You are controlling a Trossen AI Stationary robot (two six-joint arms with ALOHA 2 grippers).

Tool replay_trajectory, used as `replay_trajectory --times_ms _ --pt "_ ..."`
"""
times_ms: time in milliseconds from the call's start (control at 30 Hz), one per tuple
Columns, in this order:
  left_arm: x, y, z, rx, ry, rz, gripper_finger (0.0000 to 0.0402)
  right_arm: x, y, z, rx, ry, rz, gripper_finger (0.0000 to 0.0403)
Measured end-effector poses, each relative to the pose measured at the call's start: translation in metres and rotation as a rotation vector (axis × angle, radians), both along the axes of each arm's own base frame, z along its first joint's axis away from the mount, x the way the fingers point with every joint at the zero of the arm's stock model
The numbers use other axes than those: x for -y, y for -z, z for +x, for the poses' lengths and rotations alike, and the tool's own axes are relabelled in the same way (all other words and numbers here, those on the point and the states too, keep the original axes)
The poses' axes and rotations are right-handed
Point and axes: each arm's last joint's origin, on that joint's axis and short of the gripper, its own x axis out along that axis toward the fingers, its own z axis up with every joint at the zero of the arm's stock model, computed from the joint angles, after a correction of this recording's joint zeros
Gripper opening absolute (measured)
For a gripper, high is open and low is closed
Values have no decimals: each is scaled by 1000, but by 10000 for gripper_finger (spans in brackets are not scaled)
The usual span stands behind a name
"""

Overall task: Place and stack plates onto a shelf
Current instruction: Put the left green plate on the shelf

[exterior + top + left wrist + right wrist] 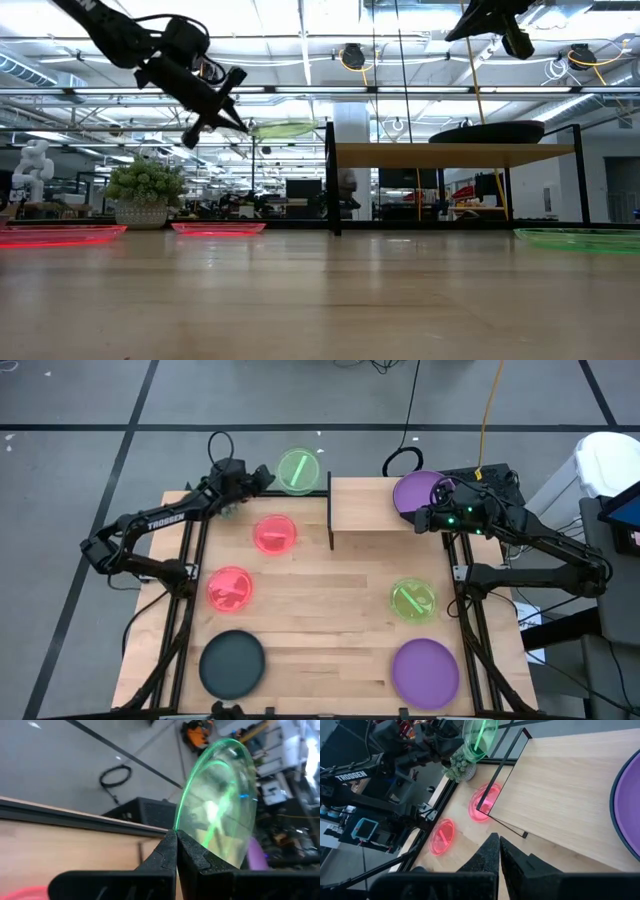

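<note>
Translucent neon green plastic plate (297,470) looks light, stiff, kinda slick; left fingers (176,851) clamped tight on its rim, near the light-wood shelf's (365,505) edge. Right fingers (496,851) closed, empty.

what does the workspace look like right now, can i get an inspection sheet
surface: light wood table, bare in the middle
shelf: raised wood shelf at the table's far side, purple plate stacked on a dark teal plate on its right end
plates on table: two pink plates, green plate, dark teal plate, second purple plate
clutter: small plant at the far left corner
left tool: shut on a green plate's rim, held in the air left of the shelf
right tool: shut, empty, above the shelf's right end
cables: black loops, yellow cable on the floor
surroundings: grey floor, workshop behind; no people seen
</note>
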Motion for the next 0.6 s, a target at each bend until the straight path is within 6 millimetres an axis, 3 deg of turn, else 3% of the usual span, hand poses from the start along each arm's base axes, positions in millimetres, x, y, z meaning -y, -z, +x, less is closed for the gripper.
replay_trajectory --times_ms 300,600 --pt "19 -12 22 166 80 -11 0 1 0 0 -6 21 -14 0" --pt "39 -16 38 223 116 -20 0 1 0 0 -3 23 -10 0"
